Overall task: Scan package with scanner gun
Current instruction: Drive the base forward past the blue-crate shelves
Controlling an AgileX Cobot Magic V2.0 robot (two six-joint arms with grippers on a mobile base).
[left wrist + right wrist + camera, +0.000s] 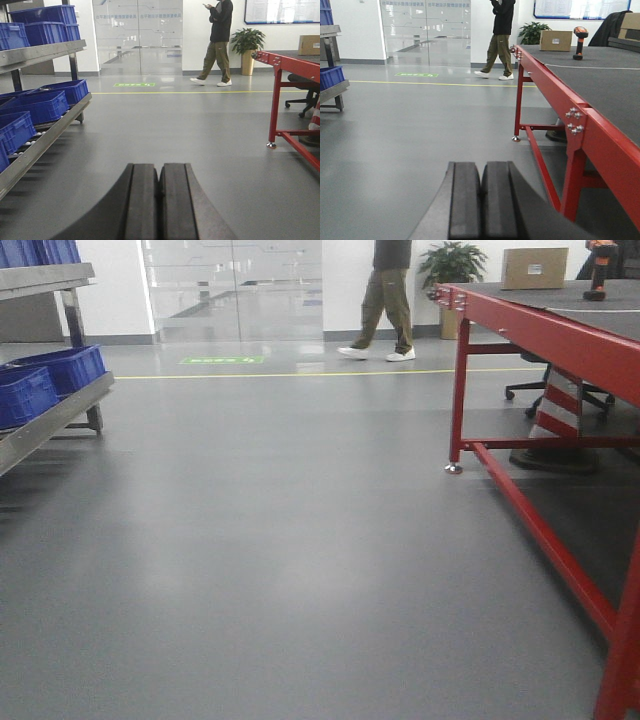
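Note:
The package (556,40), a plain tan cardboard box, stands at the far end of the red-framed table (555,90); it also shows in the front view as the package (534,268) and at the left wrist view's right edge as the package (309,44). The scanner gun (580,41), black and orange, stands upright on its foot to the right of the box, seen too as the scanner gun (600,268). My left gripper (160,172) is shut and empty above the floor. My right gripper (481,170) is shut and empty, left of the table and far from both things.
A person (216,42) walks along the far wall near a potted plant (246,45). A metal rack (45,135) with several blue bins (40,105) lines the left side. An office chair (302,95) and a striped cone (560,410) sit under the table. Grey floor lies between.

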